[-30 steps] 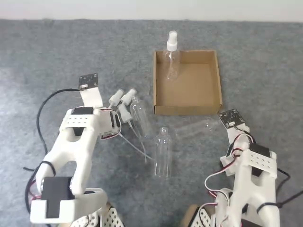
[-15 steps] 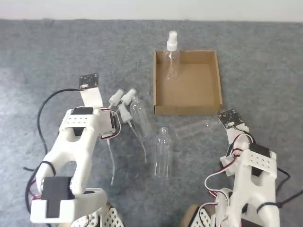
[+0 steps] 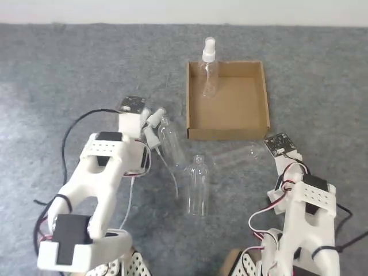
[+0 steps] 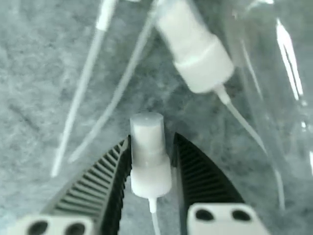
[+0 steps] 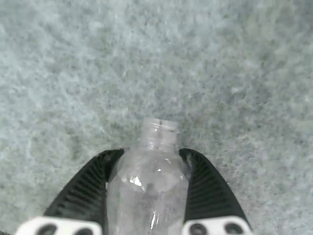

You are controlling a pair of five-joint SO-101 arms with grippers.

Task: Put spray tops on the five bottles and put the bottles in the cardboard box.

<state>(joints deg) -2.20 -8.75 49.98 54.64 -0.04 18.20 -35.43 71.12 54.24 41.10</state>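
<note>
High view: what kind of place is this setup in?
Probably a small robotics test bench: grey carpet-like mat as the work surface, a cardboard box, several clear bottles, and two white desktop arms.

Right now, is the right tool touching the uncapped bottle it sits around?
Touching. The right wrist view shows the right tool with both fingers pressed against the sides of the bottle, no gap.

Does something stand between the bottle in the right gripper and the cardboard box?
A clear bottle lying on the carpet does. The bottle in the right gripper is near the cardboard box, with that other bottle between them.
</note>
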